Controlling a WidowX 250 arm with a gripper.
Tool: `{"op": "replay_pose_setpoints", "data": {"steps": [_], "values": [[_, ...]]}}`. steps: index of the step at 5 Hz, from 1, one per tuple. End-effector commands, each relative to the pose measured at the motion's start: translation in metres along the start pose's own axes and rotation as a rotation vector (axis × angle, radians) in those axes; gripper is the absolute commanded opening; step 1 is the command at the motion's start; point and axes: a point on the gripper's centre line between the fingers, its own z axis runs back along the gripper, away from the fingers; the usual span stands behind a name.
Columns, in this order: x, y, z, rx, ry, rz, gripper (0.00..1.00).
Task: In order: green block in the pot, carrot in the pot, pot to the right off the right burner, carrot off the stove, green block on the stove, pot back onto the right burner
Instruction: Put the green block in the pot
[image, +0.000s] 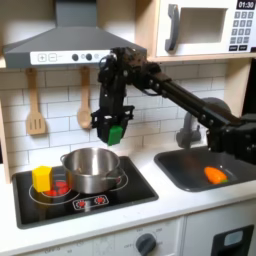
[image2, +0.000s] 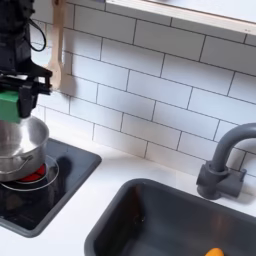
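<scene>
1. In the first exterior view, at the left, a yellow block (image: 41, 178) stands on the stove (image: 140, 187) at its left side, and the red marking of a burner shows just beside it, between the block and the pot (image: 92, 170).
2. The pot sits on the black cooktop with its open mouth up. In the first exterior view it covers a burner (image: 118, 181), of which a red ring shows at the pot's right side. In the second exterior view the pot (image2: 20, 147) is at the left edge, and a red glow shows on the stove (image2: 50, 190) under its rim.
3. Above the pot hangs the gripper (image: 110, 135), pointing down. Its fingers pinch the green block (image: 116, 131), which is in the air over the pot's right part and does not touch it. In the second exterior view the gripper (image2: 14, 103) holds the green block (image2: 8, 104) at the left edge of the picture, above the pot's rim.
4. Right of the stove, in the first exterior view, is the sink (image: 180, 172) with its dark faucet (image: 188, 128) behind it. The carrot (image: 214, 175) lies in the basin, toward its right side.
5. In the second exterior view the sink (image2: 120, 215) is at the lower right, the faucet (image2: 224, 165) stands behind it, and a small part of the carrot (image2: 213, 252) shows at the bottom edge.
</scene>
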Motion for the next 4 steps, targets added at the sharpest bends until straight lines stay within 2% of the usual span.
{"op": "replay_pose_setpoints", "data": {"steps": [1,3,4], "values": [[0.0012,0.0238,0.0001,0.018,-0.004,0.053,0.0],[0.0044,0.0255,-0.0045,0.015,-0.006,0.05,0.0],[0.0035,0.0244,-0.0089,0.003,0.003,0.026,1.0]]}}
